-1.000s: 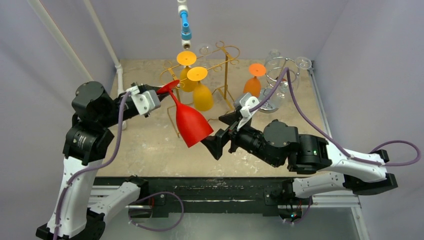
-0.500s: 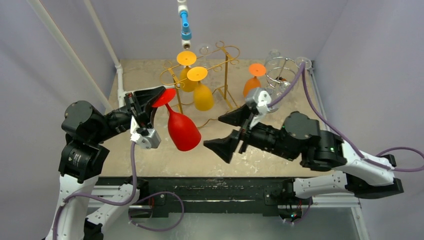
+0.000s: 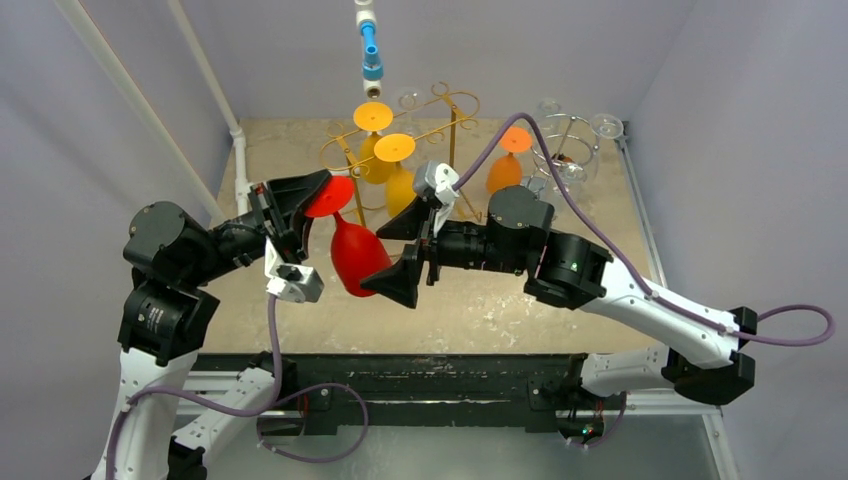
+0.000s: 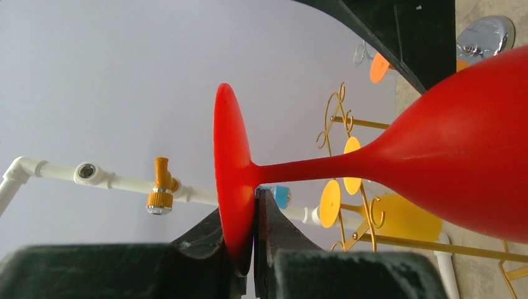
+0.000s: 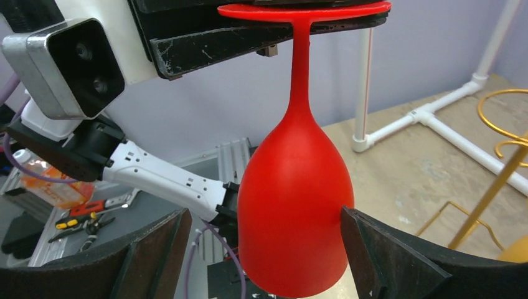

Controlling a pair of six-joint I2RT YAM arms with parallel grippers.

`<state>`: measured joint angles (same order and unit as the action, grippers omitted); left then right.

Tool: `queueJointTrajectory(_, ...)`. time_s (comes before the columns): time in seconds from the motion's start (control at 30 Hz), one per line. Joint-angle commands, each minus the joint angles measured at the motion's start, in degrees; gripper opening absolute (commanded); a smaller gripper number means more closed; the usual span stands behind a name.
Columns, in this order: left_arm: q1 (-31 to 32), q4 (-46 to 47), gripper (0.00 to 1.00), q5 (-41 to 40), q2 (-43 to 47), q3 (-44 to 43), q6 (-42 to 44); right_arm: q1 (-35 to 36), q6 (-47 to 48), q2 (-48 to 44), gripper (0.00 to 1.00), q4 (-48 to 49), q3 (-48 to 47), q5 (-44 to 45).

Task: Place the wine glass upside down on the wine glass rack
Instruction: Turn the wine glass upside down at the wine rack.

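The red wine glass hangs foot up and bowl down, in front of the gold wire rack. My left gripper is shut on the rim of its flat foot; in the left wrist view the foot sits pinched at the left gripper, with the glass's stem and bowl running right. My right gripper is open, one finger on each side of the bowl. In the right wrist view the bowl fills the gap; the right finger is at its side and the left finger stands apart.
Two yellow glasses hang upside down on the gold rack. An orange glass and a silver wire stand with clear glasses are at the back right. A blue-tipped pipe hangs above the rack; white piping runs along the left.
My right arm has swung left, bringing its open fingers around the red bowl. The left gripper rotated, then held the glass nearly still, foot up.
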<state>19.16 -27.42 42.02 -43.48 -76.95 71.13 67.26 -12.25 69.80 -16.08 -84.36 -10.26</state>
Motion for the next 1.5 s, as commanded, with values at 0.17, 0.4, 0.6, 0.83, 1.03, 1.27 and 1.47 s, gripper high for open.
queueJointTrajectory(0.17, 0.18, 5.01, 0.00, 3.65, -0.10, 0.39, 1.06, -3.11, 1.53, 5.96, 0.99, 2.89, 0.21, -11.42)
queueJointTrajectory(0.4, 0.18, 4.46, 0.00, 6.93, -1.45, -0.15, 3.66, -5.69, -0.60, 5.91, 0.86, 6.72, 2.80, -12.46)
queueJointTrajectory(0.6, 0.18, 4.03, 0.60, 3.82, -2.80, -0.86, -3.50, -10.64, -1.52, -0.48, 0.56, 9.67, 7.63, -9.36)
queueJointTrajectory(0.83, 0.18, -2.48, 1.00, -10.81, -7.73, -7.54, -30.48, -24.51, 3.45, -9.22, 0.55, 9.74, 16.47, -6.73)
queueJointTrajectory(1.03, 0.18, -1.74, 1.00, -16.13, -4.79, -4.24, -41.50, -34.98, 4.72, -11.78, 0.48, 15.73, 26.10, -7.29)
queueJointTrajectory(1.27, 0.18, -11.09, 1.00, -22.27, -8.60, -10.03, -49.80, -38.31, 6.84, -8.46, 0.48, 20.89, 29.25, -7.92)
queueJointTrajectory(1.47, 0.18, -13.46, 1.00, -24.09, -8.62, -9.81, -51.80, -38.66, 6.65, -4.34, 0.48, 26.26, 30.47, -8.44)
